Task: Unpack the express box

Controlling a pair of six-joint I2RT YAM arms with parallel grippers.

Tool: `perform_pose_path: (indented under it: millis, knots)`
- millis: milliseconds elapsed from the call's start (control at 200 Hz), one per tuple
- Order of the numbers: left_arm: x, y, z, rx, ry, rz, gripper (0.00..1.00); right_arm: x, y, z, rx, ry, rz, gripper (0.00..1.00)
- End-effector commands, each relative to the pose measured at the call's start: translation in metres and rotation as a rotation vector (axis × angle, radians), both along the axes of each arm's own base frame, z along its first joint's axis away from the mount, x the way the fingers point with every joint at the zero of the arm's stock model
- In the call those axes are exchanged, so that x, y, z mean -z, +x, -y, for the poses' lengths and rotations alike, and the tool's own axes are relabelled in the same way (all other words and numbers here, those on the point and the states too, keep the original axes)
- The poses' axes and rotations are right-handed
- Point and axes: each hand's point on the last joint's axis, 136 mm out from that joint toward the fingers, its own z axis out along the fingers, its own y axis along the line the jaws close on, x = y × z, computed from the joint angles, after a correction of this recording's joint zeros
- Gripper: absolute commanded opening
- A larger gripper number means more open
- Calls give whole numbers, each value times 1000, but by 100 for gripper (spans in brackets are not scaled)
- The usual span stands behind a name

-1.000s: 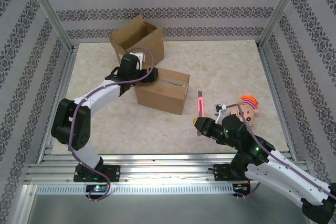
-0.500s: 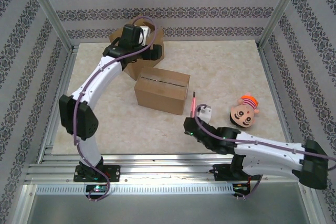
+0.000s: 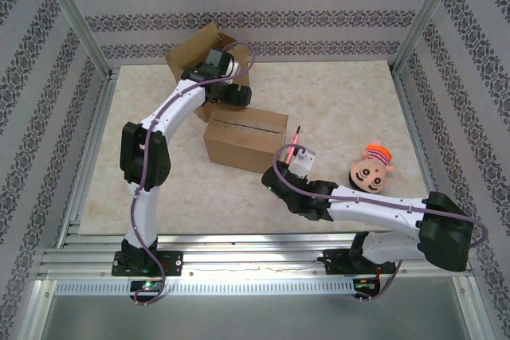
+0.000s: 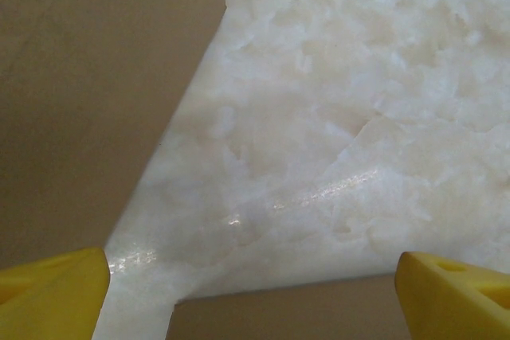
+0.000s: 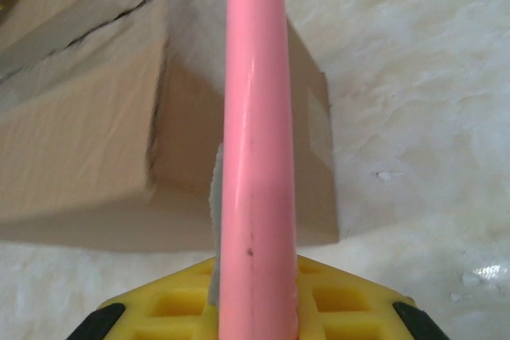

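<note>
Both arms have shifted since a second ago. We note the left pincer (image 3: 237, 95) has moved only a little and now sits in the gap between the box and the open box (image 3: 199, 53) behind it. Its fingers (image 4: 52, 288) are spread wide with nothing between them. Ahead of them we see bare bench (image 4: 343, 117), with cardboard to the left and another cardboard edge right under the pincer. Which box each belongs to we cannot tell.

We find the right pincer (image 3: 297, 153) has reached forward and leftward from beside the toy (image 3: 370, 171), which now lies well off to its right. It pinches the cutter (image 5: 255, 117) tight, pink handle pointing straight away from the fingers. The box stands just ahead and left of the cutter tip, right end facing the pincer, flaps down with a dark slit along the top seam. Whether the tip touches cardboard we cannot tell.
</note>
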Motion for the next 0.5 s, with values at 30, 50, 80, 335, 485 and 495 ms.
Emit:
perform_pose_path:
  millis: [30,50,80,335,485,495]
  knots:
    - [-3,-19,1,48,30,-39,92,-5,26,10,59,5,26,0]
    - [-2,-22,1,50,33,-46,92,-5,30,11,58,1,25,0]
    - [-1,-26,-2,47,39,-54,92,-4,35,12,59,-5,20,0]
    - [10,-76,-33,-5,101,-118,92,2,86,19,55,4,7,0]
    - [19,-110,-46,-57,91,-166,91,-1,118,16,22,34,2,0]
    - [20,-112,-46,-58,89,-171,91,-1,120,16,21,38,2,0]
